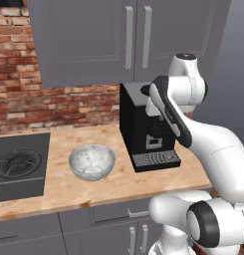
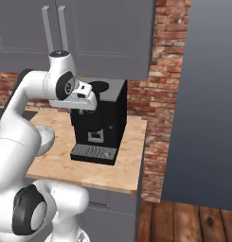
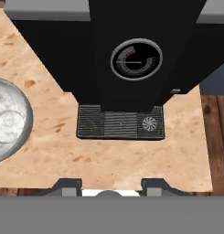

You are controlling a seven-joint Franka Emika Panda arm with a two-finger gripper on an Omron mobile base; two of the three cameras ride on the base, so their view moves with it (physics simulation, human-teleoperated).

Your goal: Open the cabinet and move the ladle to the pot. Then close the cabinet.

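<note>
The cabinet (image 1: 83, 40) hangs over the counter with both tall doors shut; its two silver bar handles (image 1: 129, 37) sit side by side at the middle seam. It is also in the right base view, cabinet (image 2: 108, 33). A silvery round pot (image 1: 92, 162) stands on the wooden counter left of the coffee machine, and its rim shows at the left of the hand view as pot (image 3: 8, 123). The ladle is out of view. My gripper (image 3: 111, 187) hovers above the coffee machine's front, pointing down, fingers apart with nothing between them, well below the cabinet handles.
A black coffee machine (image 1: 143, 129) stands on the counter (image 1: 63, 191) right under the cabinet. A gas stove (image 1: 19, 167) lies at the left. A tall grey panel (image 2: 212, 94) rises to the right of the counter's end. Brick wall (image 1: 68, 104) behind.
</note>
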